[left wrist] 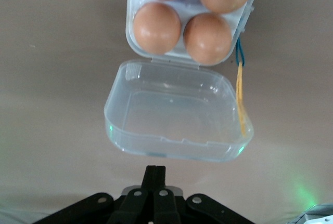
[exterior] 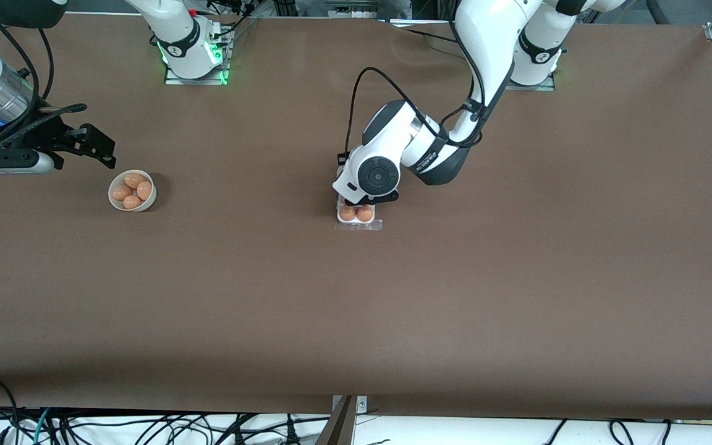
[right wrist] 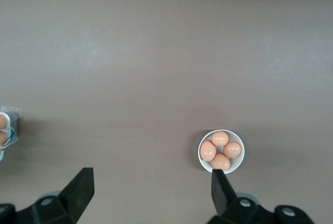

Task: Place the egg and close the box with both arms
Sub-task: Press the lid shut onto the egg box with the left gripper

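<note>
The box (exterior: 356, 216) is the item nearest the front camera, at mid-desk (exterior: 356, 309). Its four cells each hold an egg (left wrist: 157, 27); the clear lid (left wrist: 177, 112) lies folded open, flat on the desk, hinged along one tray edge.

Handling, as a judgement: the lid is thin, light, flexible and slick. Lift it by its free rim, opposite the hinge, while steadying the tray, which will likely slide. The eggs are smooth and fragile; press the lid gently.

The left end effector (left wrist: 154, 171) hangs low over the box, fingers pressed together, holding nothing. The right end effector (exterior: 93, 145) waits spread wide, empty, over the desk beside the bowl (exterior: 132, 191) of spare eggs.
</note>
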You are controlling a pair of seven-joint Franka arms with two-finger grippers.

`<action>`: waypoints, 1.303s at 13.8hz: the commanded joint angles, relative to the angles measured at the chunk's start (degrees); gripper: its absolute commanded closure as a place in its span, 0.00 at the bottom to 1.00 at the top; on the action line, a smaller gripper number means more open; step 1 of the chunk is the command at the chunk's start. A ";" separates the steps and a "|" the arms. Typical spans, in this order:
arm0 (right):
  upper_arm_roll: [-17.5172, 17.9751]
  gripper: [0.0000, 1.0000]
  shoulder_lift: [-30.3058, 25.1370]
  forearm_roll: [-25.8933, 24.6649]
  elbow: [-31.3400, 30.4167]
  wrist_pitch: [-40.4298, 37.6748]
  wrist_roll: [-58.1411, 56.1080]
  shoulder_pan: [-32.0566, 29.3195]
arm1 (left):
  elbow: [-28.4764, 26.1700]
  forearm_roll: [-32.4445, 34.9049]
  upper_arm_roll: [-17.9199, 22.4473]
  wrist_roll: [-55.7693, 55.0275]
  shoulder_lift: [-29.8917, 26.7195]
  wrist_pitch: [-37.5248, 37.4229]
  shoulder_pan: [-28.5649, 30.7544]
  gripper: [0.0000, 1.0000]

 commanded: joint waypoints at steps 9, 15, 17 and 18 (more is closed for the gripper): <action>0.70 0.00 -0.31 -0.67 0.43 -0.68 -0.02 -0.85 | 3.13 0.71 3.93 0.63 0.84 6.65 -0.24 1.00; 0.70 0.00 -0.31 -0.67 0.43 -0.68 -0.11 -0.94 | 6.63 6.67 10.08 2.82 -1.09 4.30 0.02 0.67; 0.69 0.00 -0.22 -0.67 0.43 -0.68 -0.02 -0.94 | 9.00 8.10 11.14 5.70 -3.19 1.75 3.43 0.38; 0.70 0.00 -0.22 -0.67 0.43 -0.68 -0.02 -0.94 | 9.89 8.01 11.06 7.99 -4.51 0.79 6.06 0.29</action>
